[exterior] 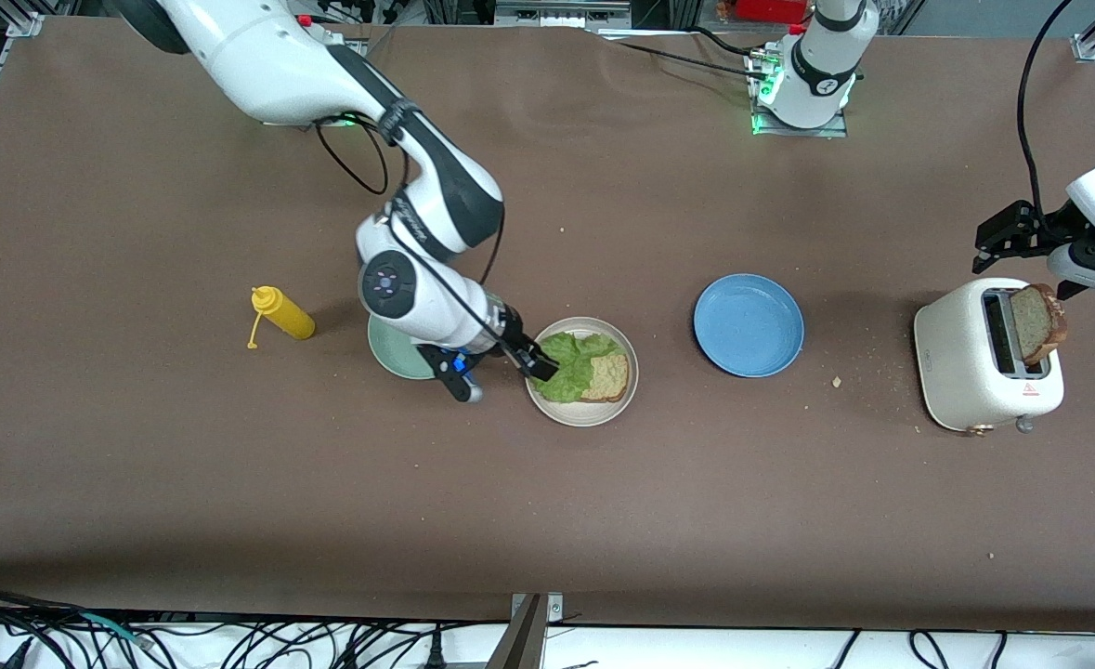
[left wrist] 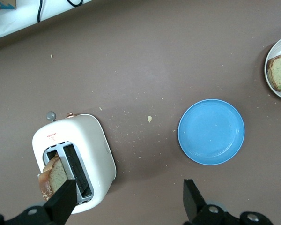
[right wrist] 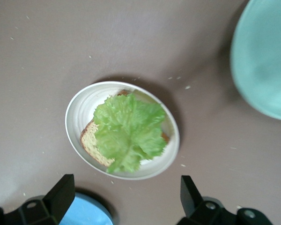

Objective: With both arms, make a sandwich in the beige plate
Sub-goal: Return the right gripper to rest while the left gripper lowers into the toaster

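Observation:
The beige plate holds one bread slice with a green lettuce leaf on it. The right wrist view also shows the plate, the lettuce and the bread. My right gripper is open and empty, raised over the plate's edge beside the mint-green plate. A second bread slice stands in a slot of the white toaster. My left gripper is open and empty above the toaster, with one finger over that slice.
A mint-green plate lies partly under the right arm's wrist. A blue plate lies between the beige plate and the toaster. A yellow squeeze bottle lies toward the right arm's end. Crumbs are scattered near the toaster.

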{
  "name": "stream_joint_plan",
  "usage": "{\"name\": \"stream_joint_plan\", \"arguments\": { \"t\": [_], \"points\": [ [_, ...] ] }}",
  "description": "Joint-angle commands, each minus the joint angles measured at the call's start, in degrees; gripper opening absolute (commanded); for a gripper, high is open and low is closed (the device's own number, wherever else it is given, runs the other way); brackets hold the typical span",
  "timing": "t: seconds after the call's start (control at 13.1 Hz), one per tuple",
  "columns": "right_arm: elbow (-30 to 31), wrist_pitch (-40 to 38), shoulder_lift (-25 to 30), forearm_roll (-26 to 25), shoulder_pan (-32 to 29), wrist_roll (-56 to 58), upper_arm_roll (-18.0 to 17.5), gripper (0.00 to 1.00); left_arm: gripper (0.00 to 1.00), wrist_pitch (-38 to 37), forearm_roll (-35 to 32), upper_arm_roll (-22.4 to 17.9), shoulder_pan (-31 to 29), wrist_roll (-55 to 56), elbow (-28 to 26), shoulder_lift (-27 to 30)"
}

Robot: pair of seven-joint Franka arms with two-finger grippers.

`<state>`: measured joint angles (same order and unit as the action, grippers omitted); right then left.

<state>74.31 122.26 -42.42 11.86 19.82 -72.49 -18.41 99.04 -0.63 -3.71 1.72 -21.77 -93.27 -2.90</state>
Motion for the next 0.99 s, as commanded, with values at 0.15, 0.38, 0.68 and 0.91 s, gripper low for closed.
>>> {"name": "stream_joint_plan", "arguments": {
  "t": [0.15, 0.38, 0.68, 0.91],
  "points": [
    [2.8, -19.6, 11.6, 1.0, -10.2, 13.6, -2.4, 1.0, 1.0, 0.3, -1.5, -0.3, -1.5, -0.6, -0.4, 0.0],
    [3.3, -33.6, 19.3, 0.0, -17.9, 28.2, 0.0, 1.0, 1.0, 0.3, -2.0, -0.3, -2.3, -2.7, -0.8, -0.1],
    [3.3, -38.7, 23.6, -1.1, -20.1, 51.5, 12.5, 1.0, 1.0, 2.1, -2.0, -0.3, -7.2, -10.2, -1.0, -1.8],
    [4.2, -38.1, 24.3, -5.0, -22.7, 56.4, 13.7, 1.0, 1.0, 3.7, -2.1, -0.3, -10.0, -11.6, -0.1, -3.5]
  ]
}}
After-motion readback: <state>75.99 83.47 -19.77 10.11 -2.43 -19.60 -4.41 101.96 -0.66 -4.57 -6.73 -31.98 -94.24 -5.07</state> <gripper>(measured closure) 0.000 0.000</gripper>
